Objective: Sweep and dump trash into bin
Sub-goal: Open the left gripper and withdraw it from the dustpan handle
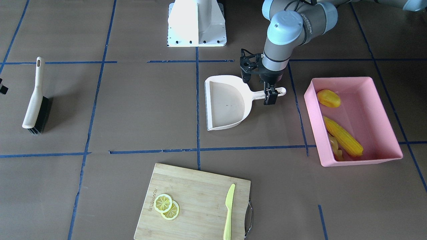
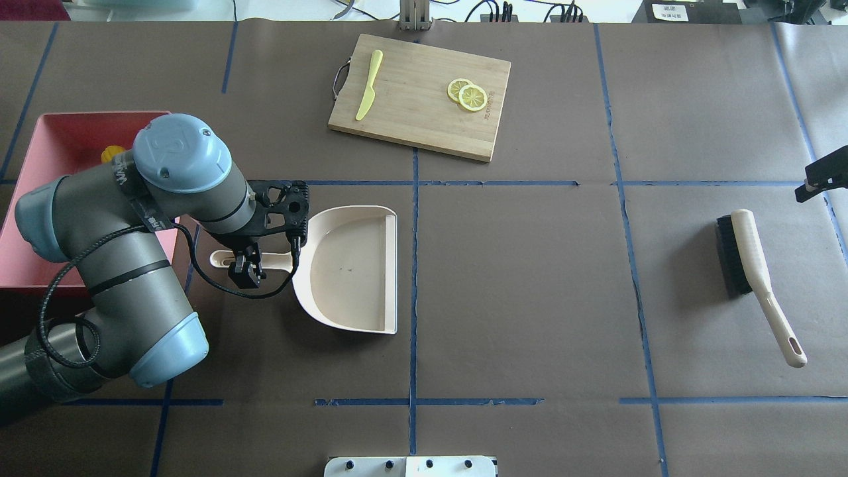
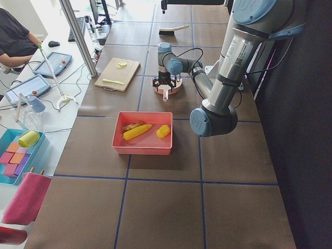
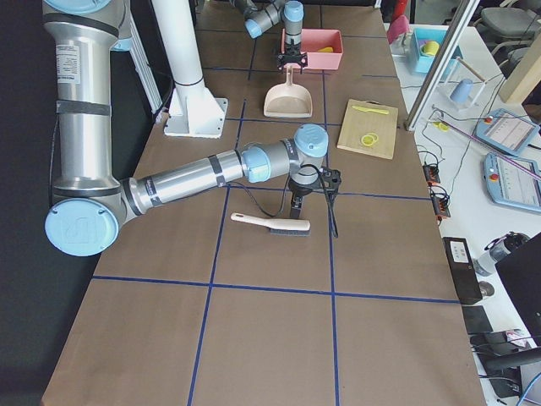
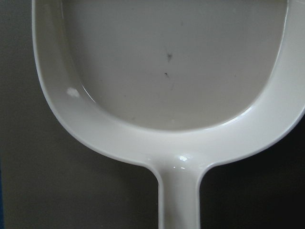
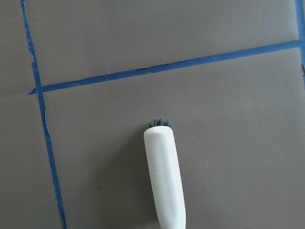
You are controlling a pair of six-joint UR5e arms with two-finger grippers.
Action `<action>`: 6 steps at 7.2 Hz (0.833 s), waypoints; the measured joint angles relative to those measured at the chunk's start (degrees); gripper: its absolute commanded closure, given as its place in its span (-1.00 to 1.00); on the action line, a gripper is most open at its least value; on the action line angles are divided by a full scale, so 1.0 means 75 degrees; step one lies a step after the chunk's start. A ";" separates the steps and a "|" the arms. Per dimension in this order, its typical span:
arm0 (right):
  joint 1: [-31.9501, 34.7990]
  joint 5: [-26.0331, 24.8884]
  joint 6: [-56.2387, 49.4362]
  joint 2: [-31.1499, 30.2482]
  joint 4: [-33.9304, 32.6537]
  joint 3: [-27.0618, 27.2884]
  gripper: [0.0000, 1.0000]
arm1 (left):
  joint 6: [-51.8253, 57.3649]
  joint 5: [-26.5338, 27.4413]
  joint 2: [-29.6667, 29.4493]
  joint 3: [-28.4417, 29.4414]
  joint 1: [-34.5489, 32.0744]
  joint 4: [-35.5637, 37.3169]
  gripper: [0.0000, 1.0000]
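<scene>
In the front-facing view, the pink plastic bin (image 1: 313, 133) is sitting at the right. Its smooth sloping walls are holding all three pieces. The ribbed yellow corn cob (image 1: 343, 136) is lying diagonally. The tan knobbly ginger root (image 1: 335, 146) is peeking out beside it, and the small lumpy vegetable (image 1: 328, 98) is resting near the upper corner. At centre the left gripper (image 1: 271, 96) is open above the handle of the glossy cream dustpan (image 1: 227, 103), which is lying flat. Its fingers are not pinching the handle. A bamboo cutting board (image 1: 200, 193) at the bottom is carrying two lemon slices (image 1: 166, 206) and a light green knife (image 1: 229, 213). A black-bristled brush (image 1: 35, 100) is lying at the far left.

In the overhead view the arm is covering most of the bin, so only a yellow speck is showing. The right gripper (image 2: 821, 175) is poking in at the right edge, apart from the brush.

The left side view is showing the bin's contents unobstructed. The right side view is placing the right gripper just above the brush, its spread unreadable.

The left wrist camera is filling with the dustpan's shallow curved scoop and the root of its handle, with no fingers showing. The right wrist camera is showing only the brush's rounded cream back and dark bristle tips over brown paper and blue tape.
</scene>
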 measured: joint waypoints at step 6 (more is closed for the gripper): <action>0.0290 -0.0514 -0.0036 0.0426 0.0007 -0.0007 -1.00 | -0.2925 -0.0074 0.0942 -0.0144 -0.2984 0.0426 -1.00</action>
